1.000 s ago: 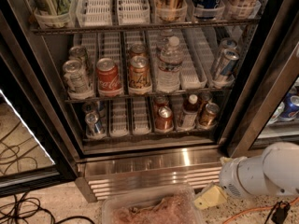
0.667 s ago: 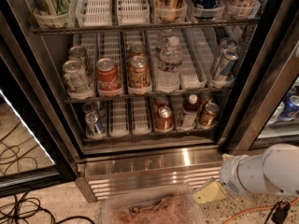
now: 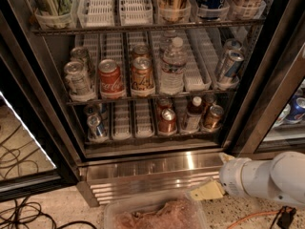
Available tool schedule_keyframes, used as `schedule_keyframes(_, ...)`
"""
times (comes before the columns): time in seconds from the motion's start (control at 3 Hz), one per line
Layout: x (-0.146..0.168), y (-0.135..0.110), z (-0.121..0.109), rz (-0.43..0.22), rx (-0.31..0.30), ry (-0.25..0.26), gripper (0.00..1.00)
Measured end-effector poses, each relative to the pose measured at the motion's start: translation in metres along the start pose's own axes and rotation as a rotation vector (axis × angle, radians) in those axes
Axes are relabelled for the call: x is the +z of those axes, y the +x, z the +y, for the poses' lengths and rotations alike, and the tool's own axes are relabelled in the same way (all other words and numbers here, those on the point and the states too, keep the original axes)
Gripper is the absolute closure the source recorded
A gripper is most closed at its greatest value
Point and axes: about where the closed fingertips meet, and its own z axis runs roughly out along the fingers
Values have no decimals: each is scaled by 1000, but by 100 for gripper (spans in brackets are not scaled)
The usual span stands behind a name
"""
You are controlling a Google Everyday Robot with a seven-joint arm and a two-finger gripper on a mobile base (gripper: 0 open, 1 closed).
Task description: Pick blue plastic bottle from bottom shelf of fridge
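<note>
pictured from left on the bottom shelf point(image 3: 143, 138) of the fridge point(image 3: 259, 87): silver can point(image 3: 95, 126), white lane trays point(image 3: 129, 119), copper-coloured can point(image 3: 167, 121), then the blue plastic bottle point(image 3: 192, 117), upright, white cap on top, second copper can point(image 3: 213, 116) just beside it. likely light, smooth, slightly yielding; best gripped round the labelled middle, below the shoulders. low at right, outside the cabinet, in front of the steel base panel point(image 3: 152, 168): the gripper point(image 3: 208, 191), well below and slightly right of the bottle; parted or closed, cannot tell.
</note>
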Motion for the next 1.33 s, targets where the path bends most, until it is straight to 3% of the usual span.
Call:
schedule_keyframes(0.67,30,-33,-7,-217,26,78,0)
schedule_keyframes(1.0,35,-54,-10,-263,14,121,0)
schedule_keyframes(1.33,35,-54,-10,-263,14,122,0)
